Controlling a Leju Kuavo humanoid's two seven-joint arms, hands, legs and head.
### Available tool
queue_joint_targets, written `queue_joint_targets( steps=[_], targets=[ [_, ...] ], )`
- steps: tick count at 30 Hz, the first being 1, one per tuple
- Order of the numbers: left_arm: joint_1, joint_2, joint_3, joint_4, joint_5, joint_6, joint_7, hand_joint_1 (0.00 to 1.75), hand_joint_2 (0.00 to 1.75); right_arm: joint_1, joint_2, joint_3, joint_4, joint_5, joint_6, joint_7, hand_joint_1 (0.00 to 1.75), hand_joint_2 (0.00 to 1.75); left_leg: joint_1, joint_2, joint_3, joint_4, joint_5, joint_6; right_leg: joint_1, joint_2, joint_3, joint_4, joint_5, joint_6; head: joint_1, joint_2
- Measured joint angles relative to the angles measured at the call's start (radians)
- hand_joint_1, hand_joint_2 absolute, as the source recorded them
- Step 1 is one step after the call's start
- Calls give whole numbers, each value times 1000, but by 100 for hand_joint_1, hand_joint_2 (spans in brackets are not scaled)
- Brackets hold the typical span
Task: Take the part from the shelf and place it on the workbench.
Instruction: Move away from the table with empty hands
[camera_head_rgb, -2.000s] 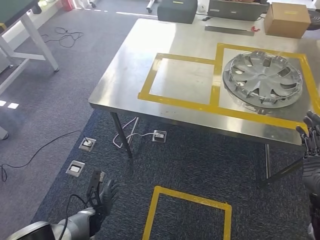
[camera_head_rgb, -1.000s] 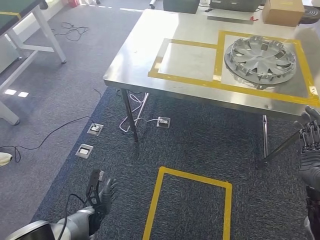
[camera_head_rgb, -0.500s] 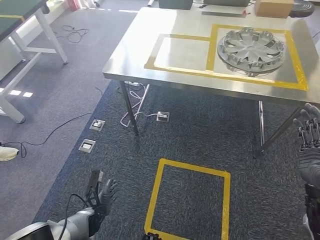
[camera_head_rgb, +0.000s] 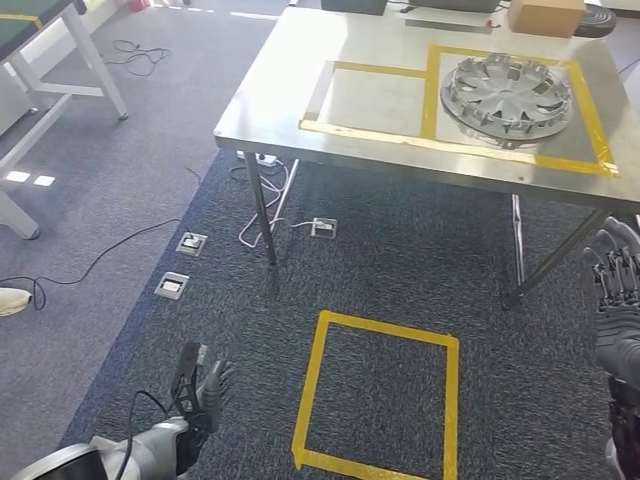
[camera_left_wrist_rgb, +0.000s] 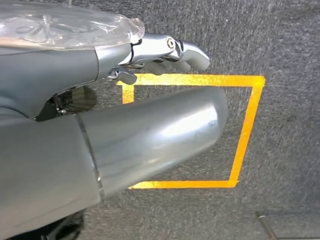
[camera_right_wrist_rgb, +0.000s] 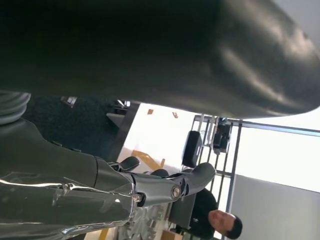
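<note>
A: Where is each robot hand?

B: The left robot hand (camera_head_rgb: 202, 392) hangs low over the dark carpet, fingers apart, holding nothing. The right robot hand (camera_head_rgb: 617, 300) is raised near the bench's near right corner, fingers loosely spread, also empty.

A: And the wrist views?

B: The left one shows the left robot hand's fingers (camera_left_wrist_rgb: 162, 50) extended over a taped yellow square (camera_left_wrist_rgb: 241, 145) on the floor. The right one shows its fingers (camera_right_wrist_rgb: 166, 185) slightly curled around nothing (a person in dark clothing is in the background).

A: Where is the part?

B: The hubcap (camera_head_rgb: 506, 96), silver and spoked, lies flat on the bench (camera_head_rgb: 287, 90) inside the right-hand yellow outline (camera_head_rgb: 592, 110), toward the far right corner. It is well apart from both hands.

A: Anything else?

B: A cardboard box (camera_head_rgb: 546, 15) sits at the bench's far edge. Cables (camera_head_rgb: 98, 262) and floor sockets (camera_head_rgb: 172, 285) lie on the carpet left of the bench.
</note>
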Motion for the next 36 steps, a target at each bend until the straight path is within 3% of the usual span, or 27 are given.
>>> queue_joint_targets(
  steps=[1,2,3,5,7,8,10,12,13,16,17,18,19,21,23,24,26,28,29,31,33,34,36],
  targets=[
    [0,0,0,0,0,0,0,0,0,3,0,0,0,0,0,0,0,0,-2,5,-2,1,1,1,0,0,-14,41,-12,1,1,0],
    [1,-1,0,0,0,0,0,0,0,6,0,0,0,1,0,1,0,0,-4,11,-4,2,2,2,0,-1,-10,45,-6,0,1,0],
    [1,-1,0,0,0,0,0,0,0,7,0,0,0,2,0,1,0,0,-5,16,-4,3,2,2,0,-3,18,-2,20,-3,1,0],
    [0,-2,0,0,0,-1,0,0,0,8,0,0,-1,4,0,1,0,0,-8,28,-4,5,3,0,3,-23,107,-168,86,-10,1,0],
    [0,-1,0,0,0,-2,0,0,0,9,0,0,-6,7,-1,3,0,0,-11,37,-7,9,4,-6,10,-45,160,-278,113,-18,1,0],
    [0,-1,0,0,0,-2,0,0,0,9,0,0,-9,9,-3,4,0,0,-13,42,-10,10,6,-11,14,-49,166,-292,111,-21,1,0],
    [1,-2,0,0,0,-2,0,0,0,11,0,0,-13,11,-6,6,0,0,-14,54,-13,12,10,-19,14,-34,162,-292,118,-30,0,0],
    [0,-3,0,0,0,-2,0,0,0,12,0,-2,-20,15,-9,7,0,0,-11,43,-22,35,-9,-30,10,-21,158,-295,127,-40,-1,0],
    [0,-2,0,0,0,-1,-1,0,0,13,0,-2,-25,19,-10,7,0,0,-9,28,-41,79,-38,-36,7,-15,155,-297,132,-45,-2,0],
    [5,-1,0,0,0,-1,-1,0,0,21,0,-4,-41,30,-16,11,0,0,-5,-6,-144,299,-145,-44,7,9,140,-296,143,-53,-7,0],
    [7,-1,0,0,0,0,-1,0,0,26,0,-5,-46,33,-18,13,0,0,-5,-8,-164,340,-153,-44,7,18,136,-295,146,-53,-7,0],
    [9,-1,0,0,0,0,-1,0,0,29,0,-5,-50,34,-19,14,0,0,-5,-8,-165,344,-144,-43,8,28,132,-294,148,-52,-8,0],
    [10,-1,0,0,0,0,-1,0,0,32,0,-5,-54,36,-20,15,0,0,-5,-10,-142,300,-115,-40,8,39,129,-292,150,-51,-8,0],
    [8,0,0,0,0,0,-2,0,0,33,0,-6,-63,38,-21,16,0,0,-4,-32,-59,140,-46,-32,7,58,127,-289,152,-48,-8,0],
    [7,3,0,0,1,0,-3,0,0,35,0,-7,-71,39,-21,17,0,0,-5,-58,-4,33,-13,-28,7,74,122,-287,155,-41,-7,0],
    [6,4,0,0,3,0,-4,0,0,37,0,-8,-75,39,-21,19,0,0,-6,-62,1,19,-14,-27,6,81,118,-287,157,-35,-7,0],
    [6,5,0,0,9,1,-9,0,0,40,0,-9,-82,40,-19,23,0,0,-8,-46,-2,15,-8,-19,4,94,111,-287,161,-23,-8,0],
    [7,7,2,0,14,2,-17,0,0,40,0,-9,-88,40,-17,26,0,0,-5,-29,-2,6,-1,-8,6,75,93,-262,142,-13,-5,0],
    [8,8,2,0,16,2,-20,0,0,37,0,-9,-90,41,-15,27,0,0,-3,-19,-2,1,3,-2,8,55,75,-225,117,-9,-2,0],
    [13,12,4,0,16,7,-24,0,0,29,0,-5,-92,43,-14,32,0,0,-4,0,-5,-1,5,2,8,14,15,-79,40,-3,4,0],
    [20,15,6,0,12,17,-27,0,0,25,0,-1,-93,44,-16,40,0,0,-6,21,-7,0,5,3,5,1,-32,44,-7,2,5,0],
    [22,16,6,0,11,21,-29,0,0,22,0,1,-94,42,-19,45,0,0,-6,30,-7,1,5,2,4,-1,-29,49,-1,2,5,0],
    [22,17,6,0,11,27,-32,0,0,10,0,6,-95,33,-26,50,0,0,-6,49,-6,3,4,0,2,-17,39,-72,63,0,5,0]
  ],
)
